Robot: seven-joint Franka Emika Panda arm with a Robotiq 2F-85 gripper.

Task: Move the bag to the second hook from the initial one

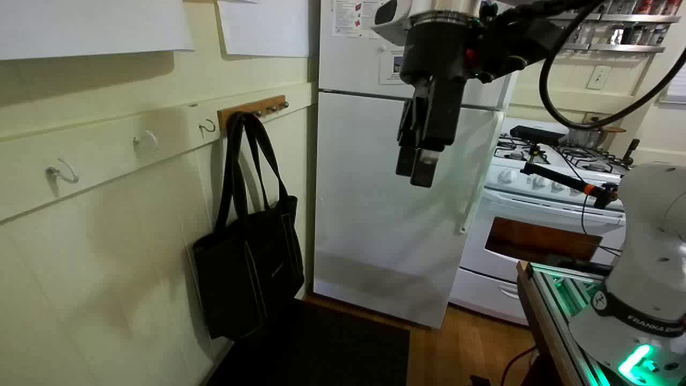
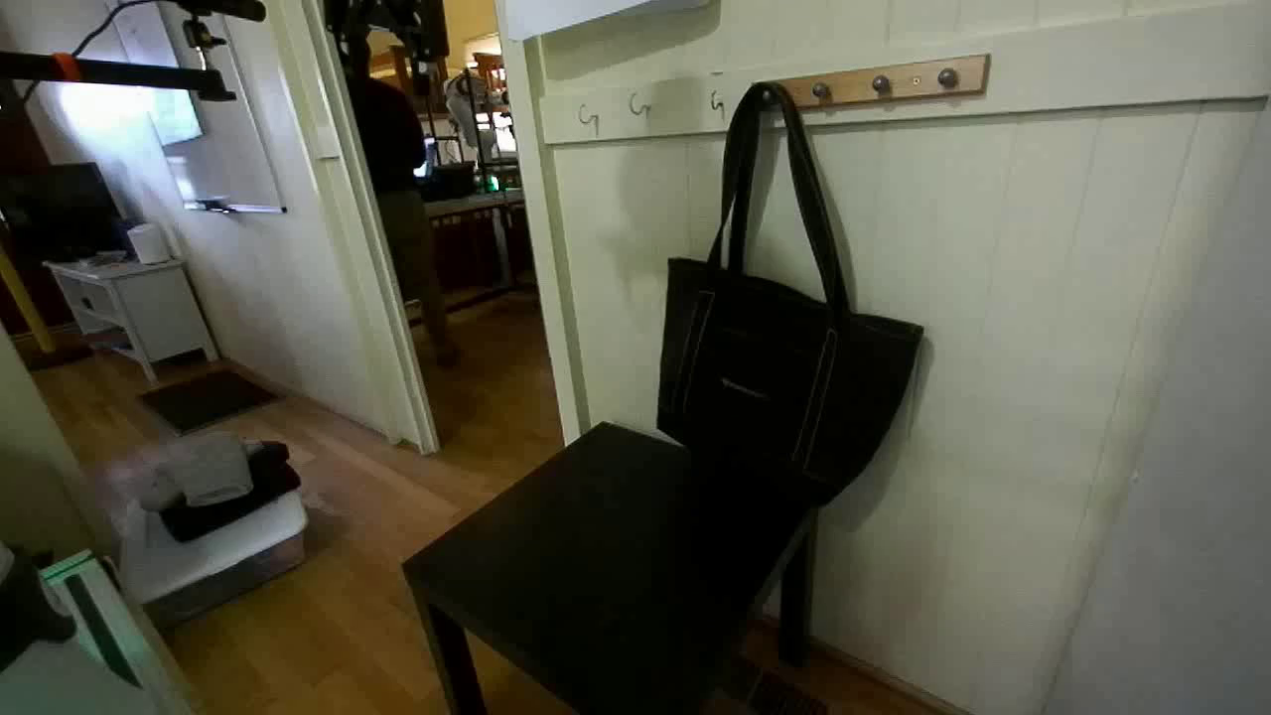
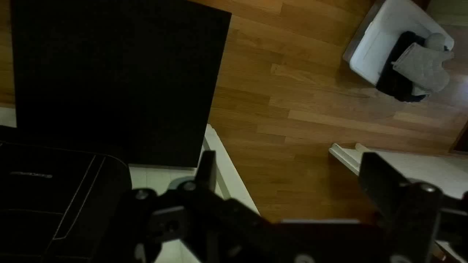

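In an exterior view, the bag (image 1: 249, 268) hangs along the panelled wall (image 1: 107, 241), its handles (image 1: 230, 171) looped at one end of a wooden rack (image 1: 257, 104). Just beside that end, a dark hook (image 1: 208, 128) carries nothing. The gripper (image 1: 416, 166) points downward before the refrigerator (image 1: 370, 203), well apart from the bag.

In an exterior view, the handles cover the rack's end nearest the dark hook and hide whatever bears them; three further knobs (image 2: 881, 84) stand bare. The bag's lower part comes up to the black table (image 2: 556, 556); whether the two touch, I cannot tell.

In the wrist view, the fingers (image 3: 207, 170) are spread wide, with bare floor (image 3: 292, 182) showing in the gap, so the hand holds nothing. The bag lies off to one side of them.

State of the task, as I judge it: nothing marks the initial hook, so I cannot say whether the transfer is finished or not yet begun. If this is the starting place, all remains: grasping the handles, lifting them clear and rehanging them. If it is the goal, little is left.
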